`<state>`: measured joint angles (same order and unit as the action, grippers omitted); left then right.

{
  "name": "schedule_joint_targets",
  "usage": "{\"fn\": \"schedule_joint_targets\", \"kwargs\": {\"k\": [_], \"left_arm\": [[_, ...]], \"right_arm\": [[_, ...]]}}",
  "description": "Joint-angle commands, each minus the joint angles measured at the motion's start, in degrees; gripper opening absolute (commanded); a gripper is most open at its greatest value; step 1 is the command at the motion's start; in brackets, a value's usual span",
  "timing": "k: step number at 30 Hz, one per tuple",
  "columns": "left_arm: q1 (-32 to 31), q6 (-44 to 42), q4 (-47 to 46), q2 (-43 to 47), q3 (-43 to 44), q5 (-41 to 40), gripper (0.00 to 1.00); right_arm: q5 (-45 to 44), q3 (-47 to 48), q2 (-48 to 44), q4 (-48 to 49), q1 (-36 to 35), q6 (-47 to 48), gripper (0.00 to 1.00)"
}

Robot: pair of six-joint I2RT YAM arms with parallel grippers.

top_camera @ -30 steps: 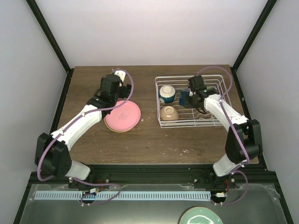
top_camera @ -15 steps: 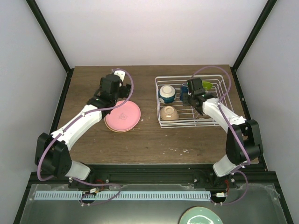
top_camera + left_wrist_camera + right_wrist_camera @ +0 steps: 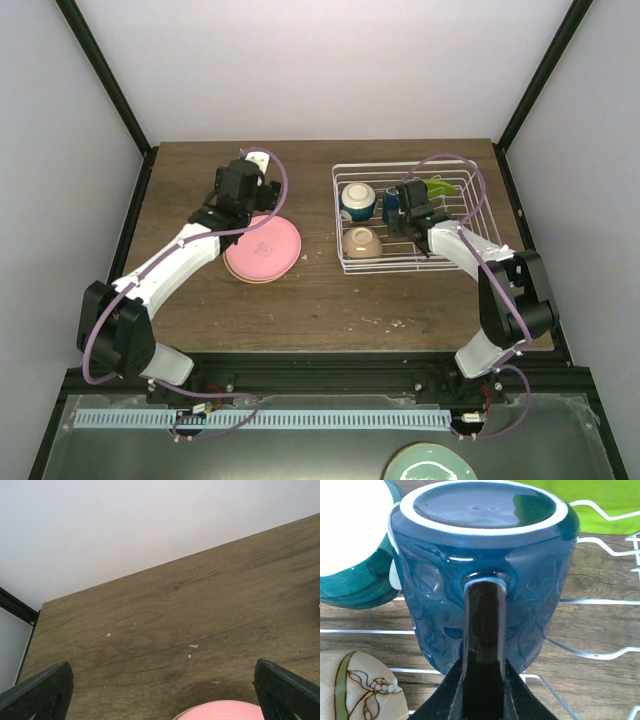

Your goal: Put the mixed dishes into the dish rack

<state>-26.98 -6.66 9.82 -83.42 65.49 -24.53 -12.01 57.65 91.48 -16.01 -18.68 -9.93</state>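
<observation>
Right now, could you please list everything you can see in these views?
table: one, dark brown wood, under everything
dish rack: one, white wire, table's right half
teal bowl: one, white inside, rack's far left
cream bowl: one, flower pattern, rack's near left
mug: one, dark blue, in rack
lime plate: one, green, rack's far side
pink plate: one, left of rack
peach plate: one, under pink plate
pale teal plate: one, nearest edge of the top view
left gripper: open, above pink plate's far edge
right gripper: shut on mug handle
</observation>
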Motion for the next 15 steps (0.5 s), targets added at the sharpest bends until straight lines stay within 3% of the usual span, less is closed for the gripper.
{"fn": "schedule_joint_targets", "kwargs": {"k": [1,11,15], "left_arm": [[0.26,-0.66,-0.31,-0.51,0.42,-0.95,1.00],[0.25,-1.08,-0.17,-1.35,0.62,-1.54,1.00],[0.26,-1.34,-0.35,-1.74,0.78,-1.94,1.00]], "right_arm": [[-1.78,-0.84,0.13,9.17,-0.87,0.48,0.01],[1.16,-1.37,2.42,11.75,-2.95,2.94,0.01],[1.12,-0.36,4.09,8.28,-3.29,2.98,0.09]]}}
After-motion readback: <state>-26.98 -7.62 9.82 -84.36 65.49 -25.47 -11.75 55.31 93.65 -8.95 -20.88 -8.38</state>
